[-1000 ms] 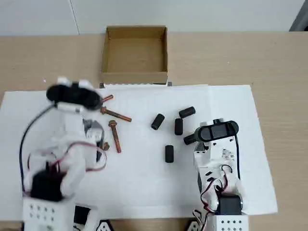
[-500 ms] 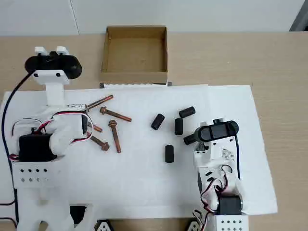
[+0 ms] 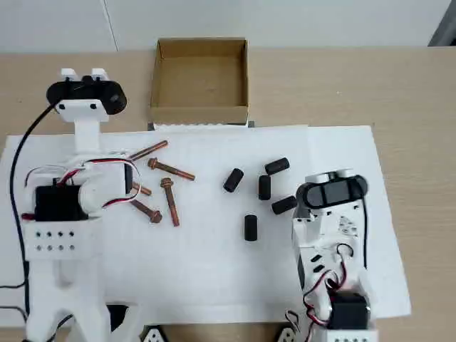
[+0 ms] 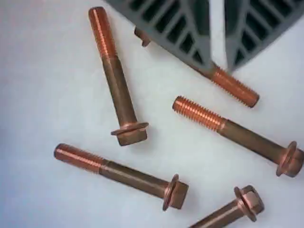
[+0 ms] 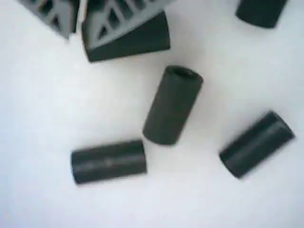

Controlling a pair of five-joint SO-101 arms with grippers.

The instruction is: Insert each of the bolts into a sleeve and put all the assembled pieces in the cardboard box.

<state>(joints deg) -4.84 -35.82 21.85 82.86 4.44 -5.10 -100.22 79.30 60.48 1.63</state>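
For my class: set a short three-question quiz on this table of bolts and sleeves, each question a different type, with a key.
1. True or false: the cardboard box holds an assembled piece.
2. How many black sleeves lie on the white paper?
3. Which wrist view looks down on the copper bolts? A. left B. right
Key: 1 false, it is empty; 2 five; 3 A.
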